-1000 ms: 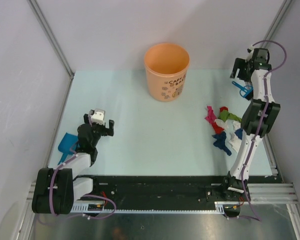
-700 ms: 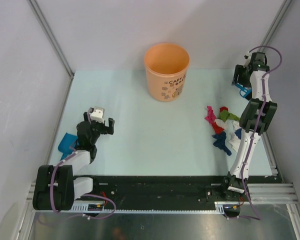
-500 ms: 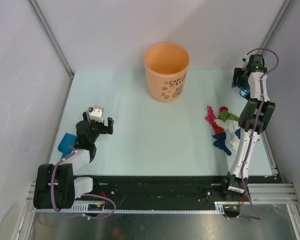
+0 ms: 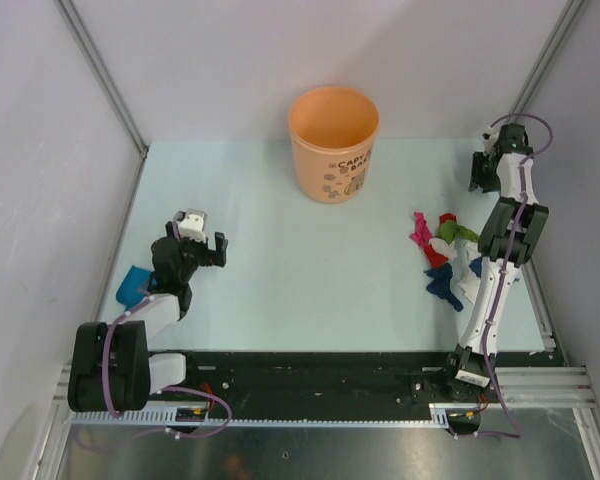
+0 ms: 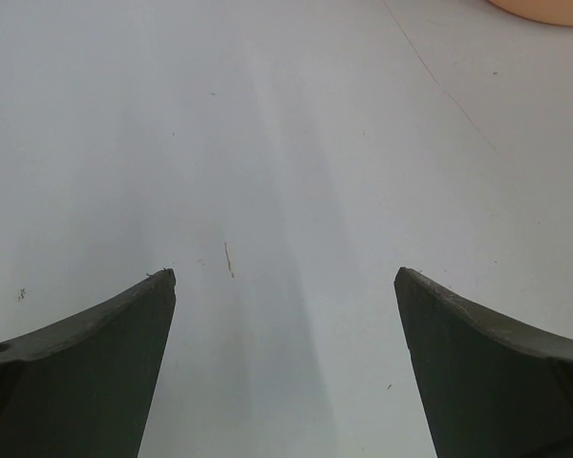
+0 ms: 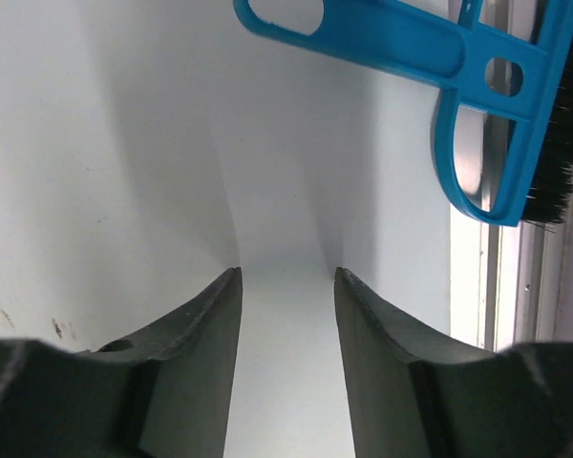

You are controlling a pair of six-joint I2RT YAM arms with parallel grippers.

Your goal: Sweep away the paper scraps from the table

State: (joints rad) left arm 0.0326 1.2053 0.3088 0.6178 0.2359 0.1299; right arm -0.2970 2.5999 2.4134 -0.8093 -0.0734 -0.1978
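Observation:
The paper scraps [image 4: 445, 252], pink, red, green, white and blue, lie in a loose heap on the right side of the pale table [image 4: 290, 270]. My right gripper [image 4: 480, 172] hovers at the far right corner, beyond the heap. In the right wrist view its jaws [image 6: 286, 272] stand partly apart with only bare table between them. A blue brush [image 6: 430, 46] lies just past the fingertips, untouched. My left gripper [image 4: 215, 252] hangs wide open over bare table [image 5: 286, 143] at the left, holding nothing [image 5: 285, 277].
An orange bucket [image 4: 333, 140] stands at the back centre; its base shows in the left wrist view [image 5: 544, 8]. A blue dustpan [image 4: 132, 285] lies by the left edge beside the left arm. A metal rail [image 6: 501, 248] runs along the table's right edge next to the brush.
The right gripper has dropped toward the table and its jaws have narrowed. The left arm has barely moved.

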